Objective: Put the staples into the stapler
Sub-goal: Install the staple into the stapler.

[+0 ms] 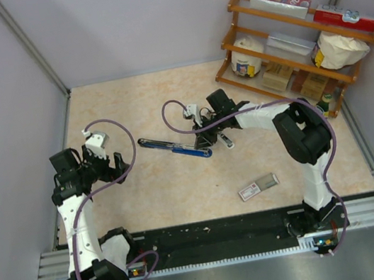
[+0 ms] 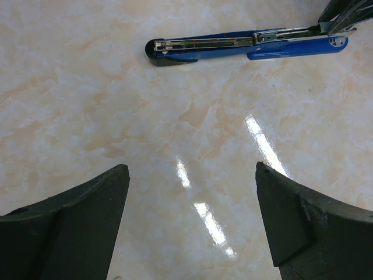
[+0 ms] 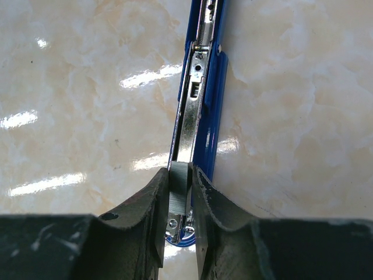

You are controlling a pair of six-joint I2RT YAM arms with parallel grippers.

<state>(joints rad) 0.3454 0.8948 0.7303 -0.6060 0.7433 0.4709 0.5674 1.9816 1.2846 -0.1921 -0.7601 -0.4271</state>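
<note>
A short strip of staples [image 3: 178, 192] is seen clamped between the fingers of the right gripper [image 3: 180, 171], which is closed on it. The strip is held directly over the metal channel of the blue stapler [image 3: 201, 99], near one end; whether it touches the channel cannot be told. The stapler is laid open and flat near the middle of the worktop [image 1: 146, 197]. The left gripper [image 2: 192, 172] is held wide open above bare worktop, to the left of the stapler and well apart from it. A small flat box [image 1: 258, 186] is found nearer the arm bases.
</note>
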